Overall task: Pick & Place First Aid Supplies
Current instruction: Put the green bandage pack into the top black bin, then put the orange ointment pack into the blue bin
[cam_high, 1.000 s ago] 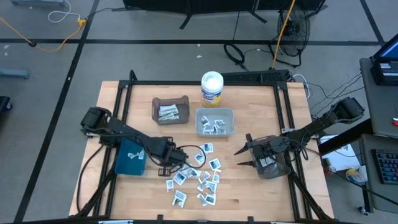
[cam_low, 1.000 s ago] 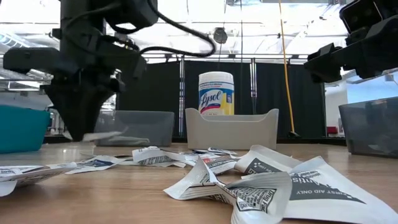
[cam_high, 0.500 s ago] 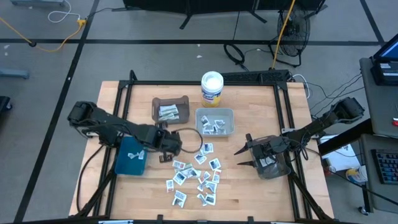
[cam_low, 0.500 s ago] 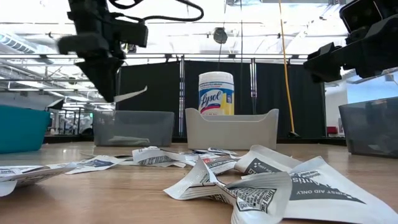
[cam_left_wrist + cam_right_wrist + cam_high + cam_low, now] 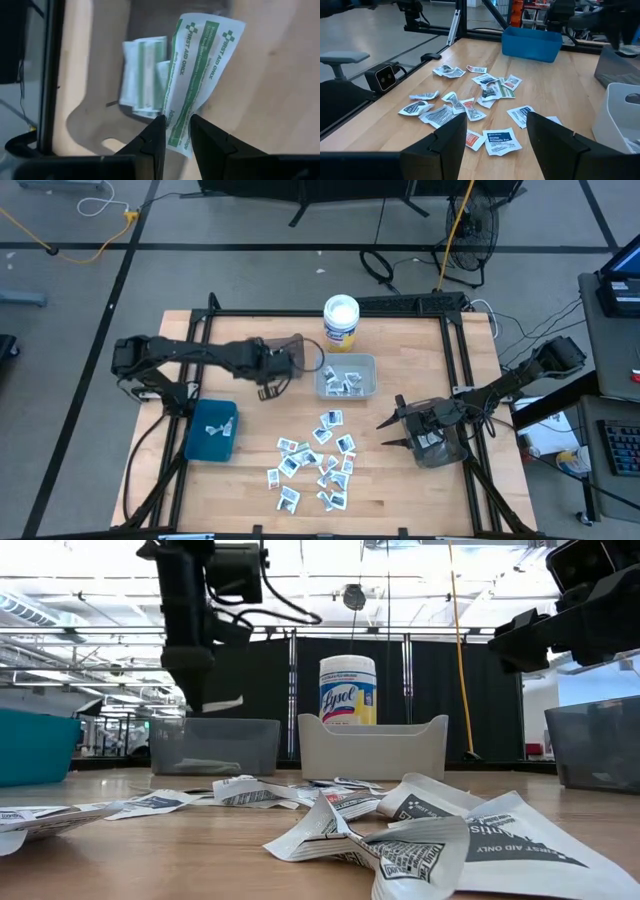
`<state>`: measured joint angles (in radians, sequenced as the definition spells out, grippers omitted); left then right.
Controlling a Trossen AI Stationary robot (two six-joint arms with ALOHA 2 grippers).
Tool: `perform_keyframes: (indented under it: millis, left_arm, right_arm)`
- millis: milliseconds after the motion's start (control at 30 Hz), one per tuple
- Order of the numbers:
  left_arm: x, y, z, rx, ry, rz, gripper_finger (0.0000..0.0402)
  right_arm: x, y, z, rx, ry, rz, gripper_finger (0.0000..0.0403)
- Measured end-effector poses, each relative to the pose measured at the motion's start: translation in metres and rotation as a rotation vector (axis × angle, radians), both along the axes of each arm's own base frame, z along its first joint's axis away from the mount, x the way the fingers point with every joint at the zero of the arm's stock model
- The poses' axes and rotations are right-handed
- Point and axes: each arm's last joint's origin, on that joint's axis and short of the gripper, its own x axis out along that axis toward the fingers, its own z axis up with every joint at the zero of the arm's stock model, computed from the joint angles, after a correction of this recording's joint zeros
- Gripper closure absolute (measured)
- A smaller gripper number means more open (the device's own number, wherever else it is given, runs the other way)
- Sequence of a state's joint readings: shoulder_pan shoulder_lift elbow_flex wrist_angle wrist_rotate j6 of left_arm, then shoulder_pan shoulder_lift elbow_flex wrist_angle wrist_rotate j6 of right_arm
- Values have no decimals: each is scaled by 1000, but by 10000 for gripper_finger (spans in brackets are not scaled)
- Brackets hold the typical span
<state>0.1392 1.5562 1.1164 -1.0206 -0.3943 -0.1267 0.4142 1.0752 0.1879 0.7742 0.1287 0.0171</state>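
Green-print packet [image 5: 200,75], one, in left pincer [image 5: 176,131]

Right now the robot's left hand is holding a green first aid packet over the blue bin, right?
Not quite. The left hand does hold a green-printed packet, but it's over the brown bin with packets already inside, not the blue bin, which sits nearer the table's front. The high view shows it, and the left wrist view shows the brown bin's floor beneath the packet.
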Motion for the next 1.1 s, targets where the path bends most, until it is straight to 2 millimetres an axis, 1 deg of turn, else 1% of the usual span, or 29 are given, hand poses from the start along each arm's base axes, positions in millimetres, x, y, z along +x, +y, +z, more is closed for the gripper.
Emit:
perform_keyframes:
  millis: [333,433,500,600,767,867,967,1100]
  left_arm:
    - [-9,39,0,-12,24,58,312]
    - [-12,47,0,-63,12,82,310]
    - [-13,50,-1,-79,7,95,303]
    - [-14,51,-1,-78,9,92,275]
    - [-14,51,-1,-77,7,99,217]
    - [-14,51,-1,-77,4,118,191]
    - [-15,51,-1,-80,5,143,178]
    - [-15,46,0,-82,17,142,176]
  right_arm:
    - [0,0,0,-10,-3,2,202]
    - [0,0,0,-10,-3,2,202]
    - [0,0,0,-10,-3,2,202]
    - [0,0,0,-10,-3,2,202]
    - [0,0,0,-10,-3,2,202]
    - [0,0,0,-10,-2,1,202]
    - [0,0,0,-10,-2,1,202]
    - [0,0,0,-10,-3,1,202]
